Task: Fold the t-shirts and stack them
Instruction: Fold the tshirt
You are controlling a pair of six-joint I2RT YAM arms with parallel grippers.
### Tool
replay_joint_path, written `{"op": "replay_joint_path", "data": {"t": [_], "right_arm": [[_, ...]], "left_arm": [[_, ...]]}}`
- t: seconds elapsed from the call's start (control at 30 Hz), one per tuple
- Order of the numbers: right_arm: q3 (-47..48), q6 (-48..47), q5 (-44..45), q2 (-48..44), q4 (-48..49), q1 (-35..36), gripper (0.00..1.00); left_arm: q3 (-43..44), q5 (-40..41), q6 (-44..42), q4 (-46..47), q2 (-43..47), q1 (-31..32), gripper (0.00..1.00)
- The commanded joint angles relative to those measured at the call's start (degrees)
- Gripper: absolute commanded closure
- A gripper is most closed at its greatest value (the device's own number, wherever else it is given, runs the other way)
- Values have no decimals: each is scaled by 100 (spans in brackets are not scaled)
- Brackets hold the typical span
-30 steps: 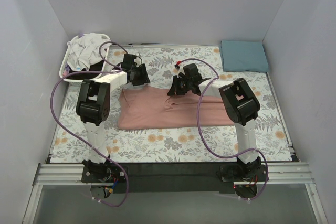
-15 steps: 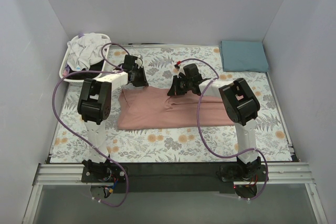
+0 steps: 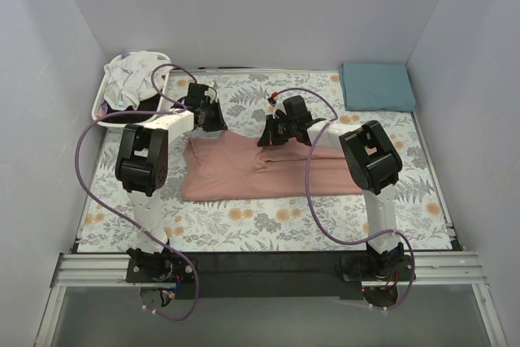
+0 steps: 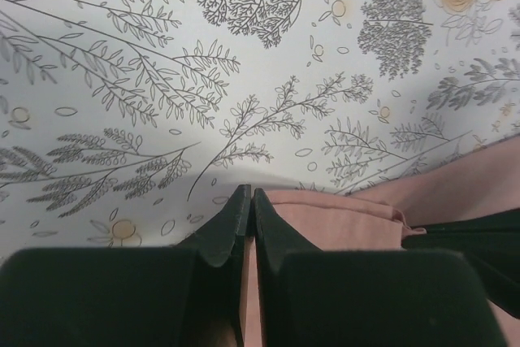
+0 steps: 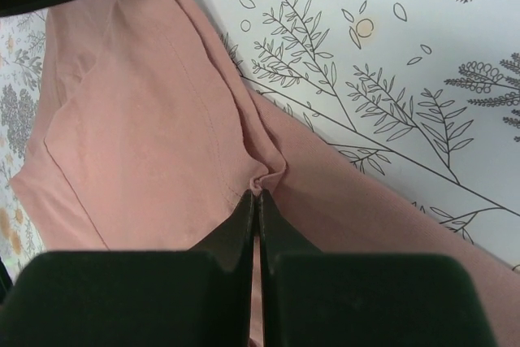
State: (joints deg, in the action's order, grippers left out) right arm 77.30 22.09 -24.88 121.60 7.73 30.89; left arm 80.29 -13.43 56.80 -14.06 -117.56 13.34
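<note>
The dusty-pink t-shirt (image 3: 260,166) lies partly folded as a wide band on the floral cloth in the middle of the table. My left gripper (image 3: 216,125) is at its far left edge, shut on the pink cloth; the left wrist view shows the cloth between the closed jaws (image 4: 250,197). My right gripper (image 3: 266,139) is at the far edge near the middle, shut on a small pinched ridge of the pink t-shirt (image 5: 257,194). A folded teal-blue t-shirt (image 3: 376,85) lies at the far right. A white t-shirt (image 3: 134,75) is heaped in the basket.
The white slatted basket (image 3: 104,103) stands at the far left corner. The grey-and-orange floral cloth (image 3: 244,221) covers the table. White walls close in on the left, far and right sides. Purple cables loop over both arms.
My left gripper has closed, with the pink edge in it. My right gripper has shifted slightly toward the far side.
</note>
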Motion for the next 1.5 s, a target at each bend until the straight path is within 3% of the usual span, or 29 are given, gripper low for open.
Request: {"op": "replay_joint_path", "data": {"t": [0.0, 0.73, 1.47], "right_arm": [[233, -283, -148, -277, -122, 22, 99], [339, -1057, -342, -778, -929, 320, 95], [-487, -1400, -289, -1288, -1230, 654, 92]], "left_arm": [[-206, -169, -37, 220, 830, -121, 100], [-1349, -397, -11, 528, 1815, -297, 100], [-2597, -441, 139, 466, 2781, -306, 100]]}}
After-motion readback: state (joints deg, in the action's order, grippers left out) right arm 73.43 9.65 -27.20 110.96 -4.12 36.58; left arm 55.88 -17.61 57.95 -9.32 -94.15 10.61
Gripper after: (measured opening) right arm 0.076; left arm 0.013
